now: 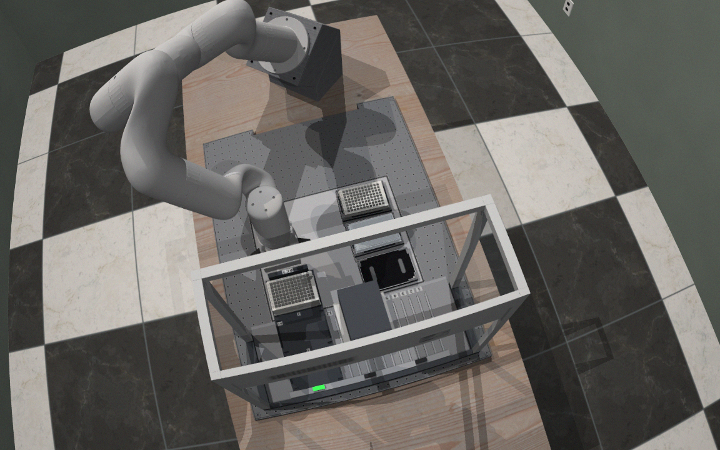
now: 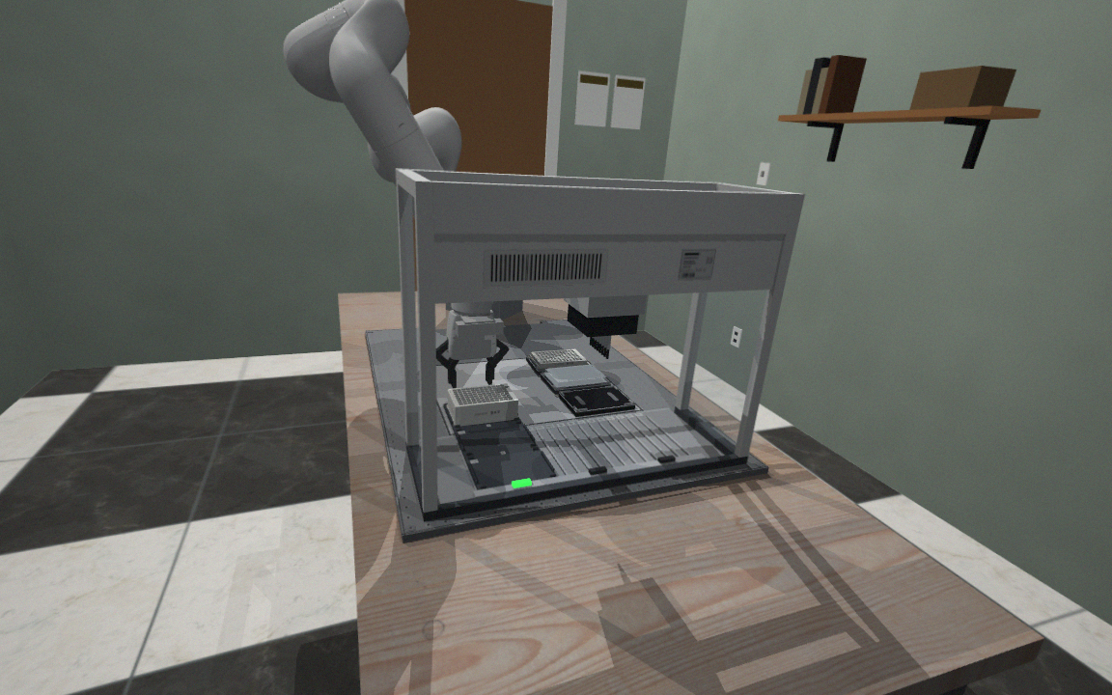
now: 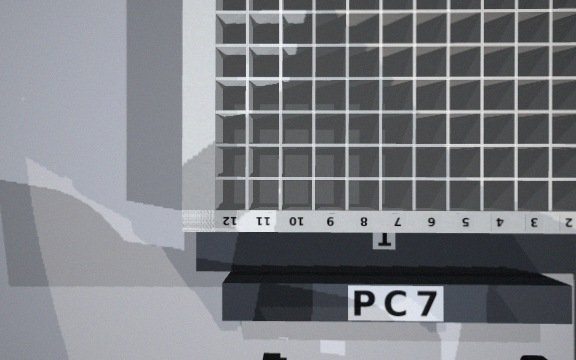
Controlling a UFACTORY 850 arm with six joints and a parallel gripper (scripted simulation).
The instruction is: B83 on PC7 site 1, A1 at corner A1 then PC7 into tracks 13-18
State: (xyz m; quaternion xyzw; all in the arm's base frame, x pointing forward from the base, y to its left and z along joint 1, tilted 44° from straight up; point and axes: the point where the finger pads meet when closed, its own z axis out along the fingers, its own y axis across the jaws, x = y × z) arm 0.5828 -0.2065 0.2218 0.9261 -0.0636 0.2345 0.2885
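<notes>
The dark carrier PC7 (image 1: 302,327) lies in the tracks at the left end of the rails, under the instrument frame. Its handle with the PC7 label (image 3: 395,302) fills the lower wrist view. The white deep-well block B83 (image 1: 292,290) sits level on site 1, next to the handle; it also shows in the exterior view (image 2: 480,402) and the wrist view (image 3: 403,110). The two sites behind it look bare. The lamp (image 1: 318,387) behind these tracks glows green. My gripper (image 2: 471,367) is open, holds nothing, and hangs above the handle end, apart from the block.
B38 (image 1: 360,197) and B33 (image 1: 375,235) sit in their nests; the third nest (image 1: 387,267) is a bare dark recess. The frame's top bar (image 1: 351,235) crosses just above my wrist. A dark pipetting head (image 1: 362,310) hangs beside the carrier.
</notes>
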